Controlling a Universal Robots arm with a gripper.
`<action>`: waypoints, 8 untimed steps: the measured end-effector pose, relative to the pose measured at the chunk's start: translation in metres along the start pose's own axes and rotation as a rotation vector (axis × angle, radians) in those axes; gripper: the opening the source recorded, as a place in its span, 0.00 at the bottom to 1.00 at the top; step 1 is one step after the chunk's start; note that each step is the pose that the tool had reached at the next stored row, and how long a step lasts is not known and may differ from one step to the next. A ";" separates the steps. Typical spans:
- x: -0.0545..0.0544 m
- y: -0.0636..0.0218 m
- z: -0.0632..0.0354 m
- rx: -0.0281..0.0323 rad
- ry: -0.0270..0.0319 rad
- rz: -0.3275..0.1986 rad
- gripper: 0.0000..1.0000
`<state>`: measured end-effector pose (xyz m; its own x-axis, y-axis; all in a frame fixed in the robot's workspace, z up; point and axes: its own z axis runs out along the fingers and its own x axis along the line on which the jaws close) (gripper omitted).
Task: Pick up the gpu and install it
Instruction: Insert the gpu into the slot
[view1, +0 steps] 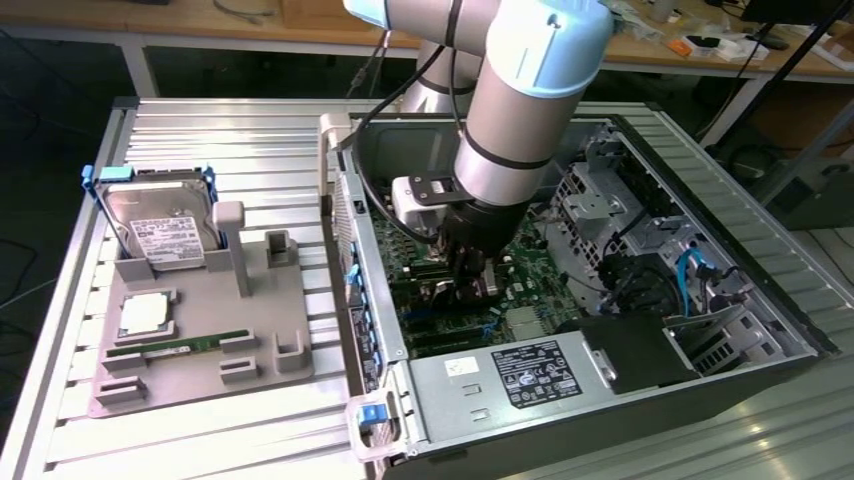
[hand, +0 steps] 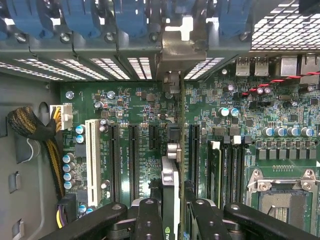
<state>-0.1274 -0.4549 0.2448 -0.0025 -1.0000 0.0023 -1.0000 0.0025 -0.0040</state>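
gripper (hand: 172, 216) is clamped on the gpu (hand: 171, 175), which i see edge-on, standing upright inside the computer case (view1: 400, 400), close above the motherboard (hand: 135, 110). the card edge hangs between the long black expansion slots (hand: 134, 160), and the card hides whatever lies right under it, so i can't confirm alignment. if it is pressed down off-line, i judge it could jam on a slot wall, tilt in the fingers or scrape the nearby capacitors (hand: 224, 111).
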 end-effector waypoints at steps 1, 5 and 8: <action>0.000 0.0000 0.0000 0.0000 -0.0001 0.000 0.27; 0.000 0.0000 0.0000 0.0000 0.0000 0.000 0.40; 0.000 0.0000 0.0000 0.0000 0.0001 0.000 0.40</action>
<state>-0.1274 -0.4549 0.2448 -0.0026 -1.0000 0.0024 -1.0000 0.0026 -0.0039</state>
